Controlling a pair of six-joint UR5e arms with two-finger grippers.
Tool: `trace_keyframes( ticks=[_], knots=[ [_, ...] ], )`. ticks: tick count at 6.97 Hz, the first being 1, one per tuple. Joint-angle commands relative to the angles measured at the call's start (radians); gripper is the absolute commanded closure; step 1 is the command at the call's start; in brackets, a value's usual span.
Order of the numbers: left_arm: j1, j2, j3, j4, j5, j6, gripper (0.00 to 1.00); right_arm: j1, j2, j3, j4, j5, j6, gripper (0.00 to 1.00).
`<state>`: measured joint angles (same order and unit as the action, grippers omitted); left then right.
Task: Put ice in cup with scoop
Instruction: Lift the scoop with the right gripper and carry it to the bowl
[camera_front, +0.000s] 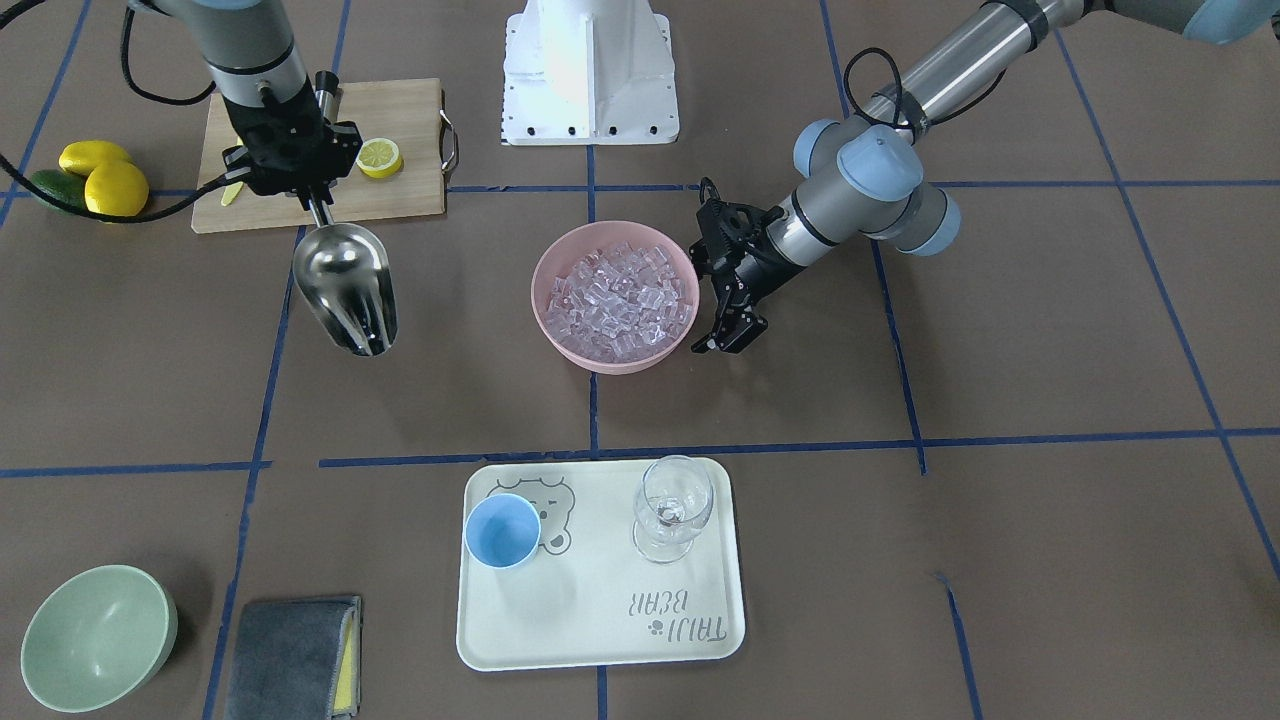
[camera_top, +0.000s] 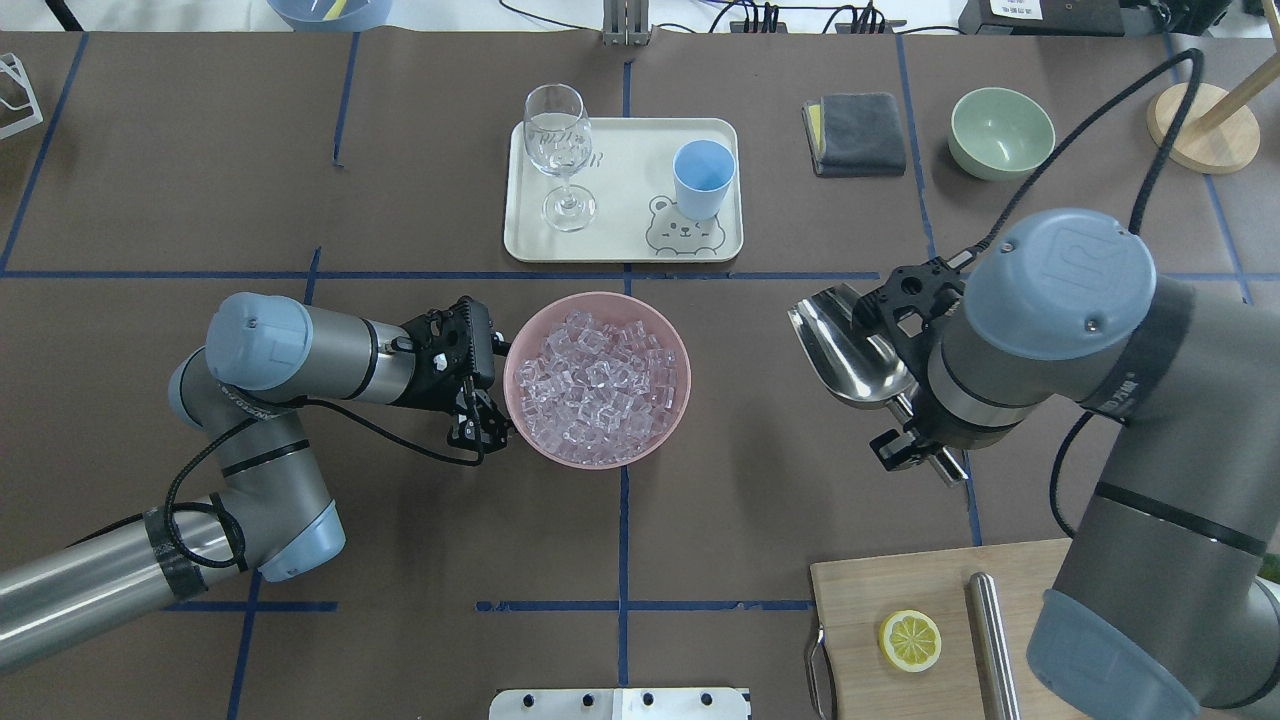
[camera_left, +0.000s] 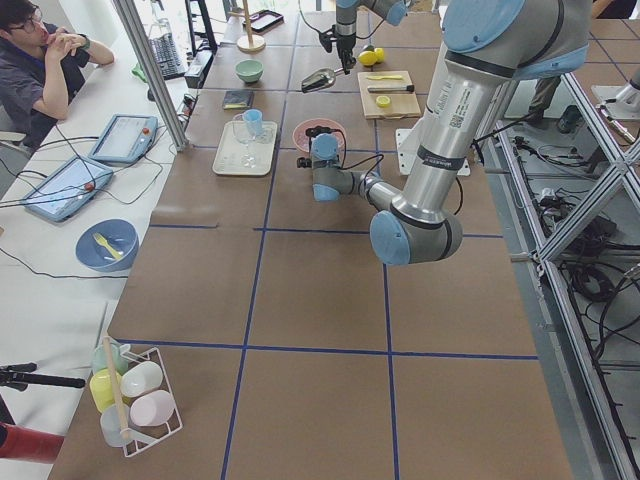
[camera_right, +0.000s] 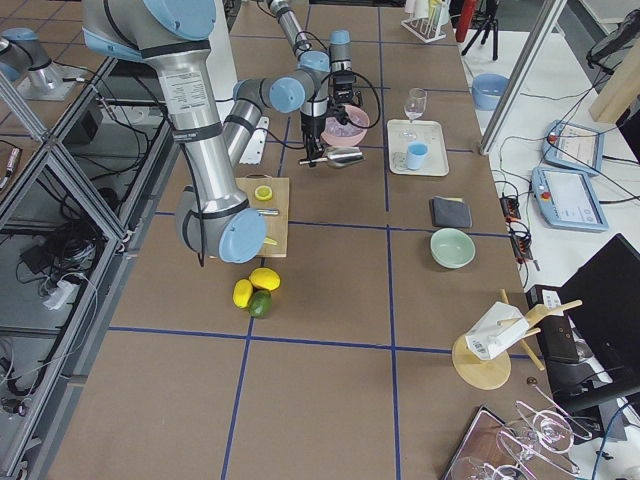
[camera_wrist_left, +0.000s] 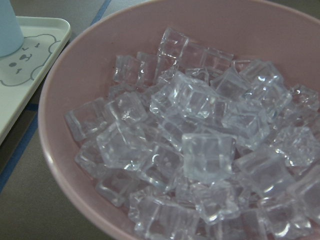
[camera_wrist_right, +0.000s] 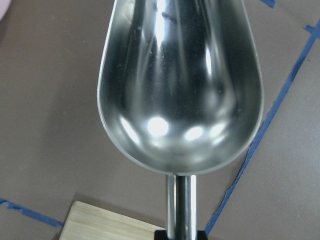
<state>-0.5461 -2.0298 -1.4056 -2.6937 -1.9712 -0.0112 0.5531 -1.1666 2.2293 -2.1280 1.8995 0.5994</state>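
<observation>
Pink round bowl (camera_top: 660, 315) holding clear ice cubes (camera_top: 595, 385) sitting left; right claw (camera_front: 312, 192) clamping shiny steel scoop (camera_front: 345, 285), long axis pointing far-left.

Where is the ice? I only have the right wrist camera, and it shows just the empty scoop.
Observer: The ice is heaped in a pink bowl at the table's middle, apart from your scoop.
Operator: What about the left gripper?
Observer: The left gripper is right beside that bowl's rim; whether it touches, I cannot tell.
Operator: And the cup?
Observer: The cup stands upright and empty on a tray, next to a wine glass.
</observation>
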Motion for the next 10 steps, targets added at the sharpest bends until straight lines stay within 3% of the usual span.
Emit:
trace_keyframes(
  ticks=[1,6,8,10],
  knots=[
    [0.0,0.002,0.0,0.002,-0.07,0.049,0.0,-0.024,0.102,0.001,-0.11,-0.02,-0.07,1.0],
    [0.002,0.002,0.002,-0.003,-0.067,0.051,0.0,-0.065,0.229,-0.059,-0.142,-0.023,-0.176,1.0],
    [0.002,0.002,0.005,-0.002,-0.064,0.053,0.0,-0.076,0.324,-0.129,-0.24,-0.025,-0.267,1.0],
    [0.002,0.003,0.007,-0.002,-0.063,0.051,0.0,-0.084,0.466,-0.259,-0.375,-0.025,-0.282,1.0]
  ],
)
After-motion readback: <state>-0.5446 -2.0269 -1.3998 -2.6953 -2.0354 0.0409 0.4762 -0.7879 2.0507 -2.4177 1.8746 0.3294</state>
